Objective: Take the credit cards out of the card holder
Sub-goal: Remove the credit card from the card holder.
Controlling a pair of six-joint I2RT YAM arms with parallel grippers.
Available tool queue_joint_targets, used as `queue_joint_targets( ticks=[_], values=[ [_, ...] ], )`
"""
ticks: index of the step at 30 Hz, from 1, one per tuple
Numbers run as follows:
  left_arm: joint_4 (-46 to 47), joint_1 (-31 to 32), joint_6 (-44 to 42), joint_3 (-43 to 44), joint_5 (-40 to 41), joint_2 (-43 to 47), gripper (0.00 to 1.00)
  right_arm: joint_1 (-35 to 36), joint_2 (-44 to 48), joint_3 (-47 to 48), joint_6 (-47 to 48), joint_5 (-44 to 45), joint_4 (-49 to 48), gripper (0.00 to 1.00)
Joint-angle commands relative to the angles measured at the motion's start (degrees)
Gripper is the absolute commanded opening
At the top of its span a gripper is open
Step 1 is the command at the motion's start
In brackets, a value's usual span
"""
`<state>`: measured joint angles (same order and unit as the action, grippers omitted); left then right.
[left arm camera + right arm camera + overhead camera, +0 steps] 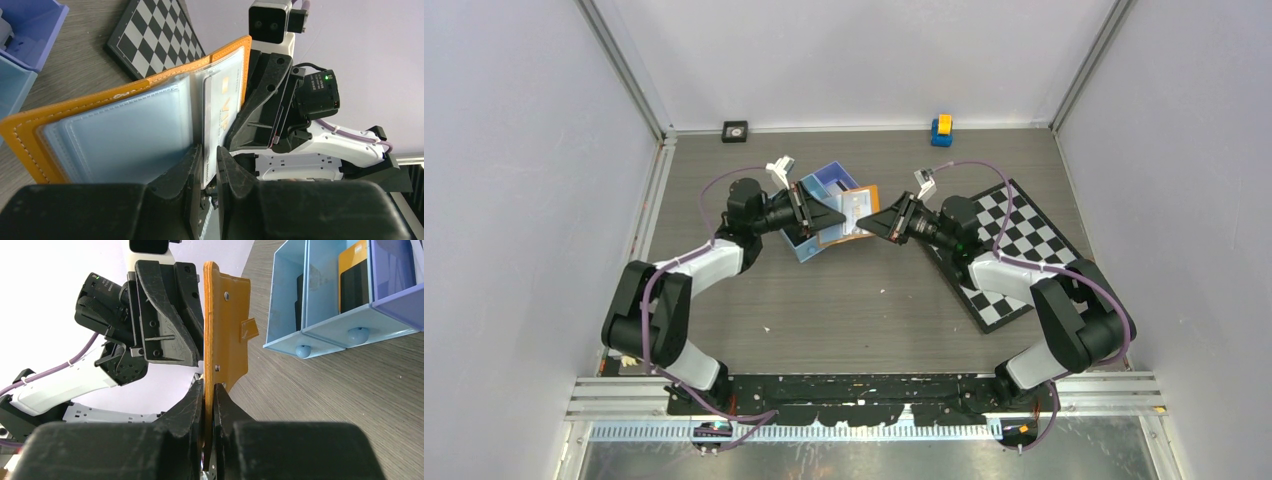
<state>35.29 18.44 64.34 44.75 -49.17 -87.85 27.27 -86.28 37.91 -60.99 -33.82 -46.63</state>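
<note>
The orange card holder (856, 215) hangs open above the table between my two grippers. In the left wrist view its cover (125, 90) and clear sleeves face me, and a white credit card (222, 110) with gold marks sits in the right-hand sleeve. My left gripper (210, 150) straddles that card's lower edge; its jaws stand slightly apart, with a thin gap beside the card. My right gripper (209, 387) is shut on the edge of the card holder (225, 330), which stands upright and edge-on. From above, the left gripper (836, 216) and right gripper (871, 222) nearly touch.
A blue three-compartment tray (829, 180) lies just behind the card holder; its compartments (320, 335) hold dark and gold flat items. A chessboard (1014, 250) lies at the right. A yellow-and-blue toy (941, 129) and a black square (735, 131) sit by the back wall.
</note>
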Motion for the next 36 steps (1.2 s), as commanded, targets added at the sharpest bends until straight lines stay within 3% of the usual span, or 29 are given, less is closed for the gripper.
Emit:
queue_joint_targets(
  ticks=[1,7,10,19,29,32,36],
  values=[
    [8.69,1.89,4.43,0.26,-5.37,-0.63,0.17,0.34,0.97,1.88,0.75,0.08,-2.25,0.13],
    [27.83,2.46,16.22,-0.71,-7.78,-4.91,0.10,-0.49,-0.35,1.98,-0.43,-0.34,-2.88,0.15],
    [30.43,2.95,18.21,-0.43,-8.31,-5.99,0.09,-0.98,-1.13,1.96,-1.55,-0.82,-3.87,0.15],
    [26.36,4.14,16.72,0.98,-9.52,-7.54,0.11,-1.52,-1.47,2.12,-2.57,-1.81,-4.52,0.15],
    [3.08,5.62,0.64,3.46,-6.80,-2.88,0.17,-1.65,-1.39,2.32,-3.09,-2.37,-4.91,0.15],
    [3.46,5.65,0.69,3.21,-6.48,-2.55,0.18,-1.62,-1.65,2.25,-3.19,-2.32,-5.03,0.14],
    [8.96,5.48,2.68,1.53,-4.65,-2.32,0.26,-1.44,-2.38,1.87,-4.67,-2.47,-7.31,0.14]
  ],
)
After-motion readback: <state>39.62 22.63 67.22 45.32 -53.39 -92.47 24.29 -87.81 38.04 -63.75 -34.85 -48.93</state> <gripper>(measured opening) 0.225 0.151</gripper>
